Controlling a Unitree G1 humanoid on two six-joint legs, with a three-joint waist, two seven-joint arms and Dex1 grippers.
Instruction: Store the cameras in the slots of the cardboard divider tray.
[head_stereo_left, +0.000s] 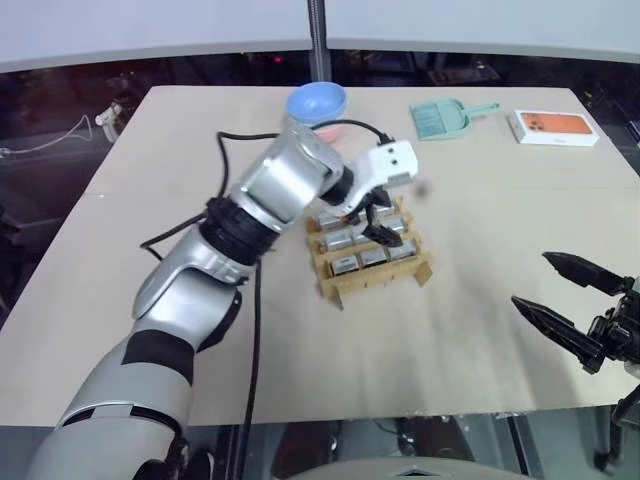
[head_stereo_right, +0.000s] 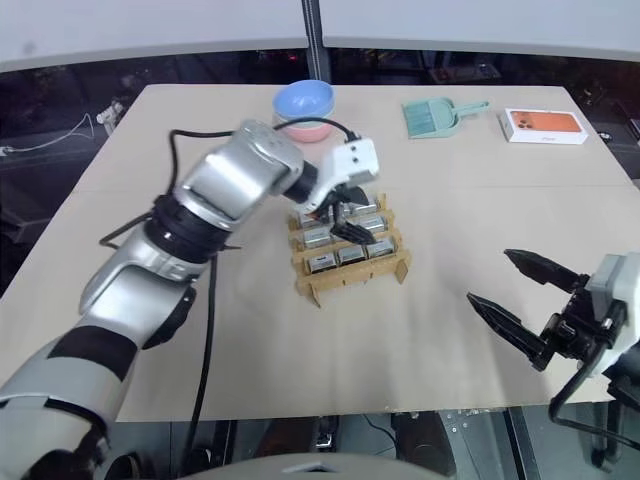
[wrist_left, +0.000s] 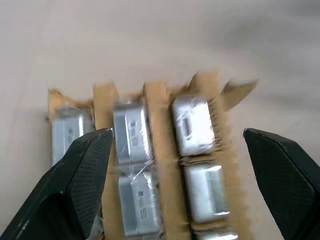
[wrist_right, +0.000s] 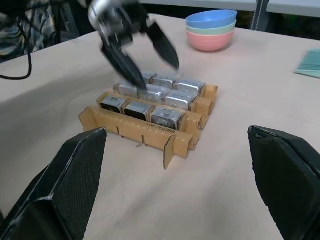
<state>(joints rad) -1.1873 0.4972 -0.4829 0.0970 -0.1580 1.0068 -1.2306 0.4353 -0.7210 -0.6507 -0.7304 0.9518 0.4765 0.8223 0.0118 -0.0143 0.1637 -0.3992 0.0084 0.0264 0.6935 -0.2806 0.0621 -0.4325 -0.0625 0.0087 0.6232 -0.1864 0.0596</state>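
The cardboard divider tray (head_stereo_right: 350, 262) stands near the middle of the light table (head_stereo_right: 300, 370), turned slightly askew to the table's edges. Its three rows of slots hold the cameras (wrist_right: 152, 97), silver-grey blocks seated side by side between the brown partitions; the right wrist view shows three in the nearest row and more in the two rows behind, with some slots partly hidden by the gripper above. The left gripper (wrist_right: 142, 50) hangs directly over the far rows of the tray, pointing downward, with its two black fingers spread wide and nothing between them; in the left wrist view the fingertips (wrist_left: 90, 155) frame the filled slots on either side without touching the cameras. The right gripper (head_stereo_right: 520, 300) is held well apart from the tray, over the table's near right area, its fingers likewise spread wide and empty. A black cable (head_stereo_right: 205, 330) trails along the left arm and across the table. At the far edge of the table sits a stack of bowls (head_stereo_right: 303, 108), blue on top with pink beneath. To the right of the bowls lies a green dustpan (head_stereo_right: 435, 117), and further right, near the far right corner, a white-and-orange flat box (head_stereo_right: 545, 125).
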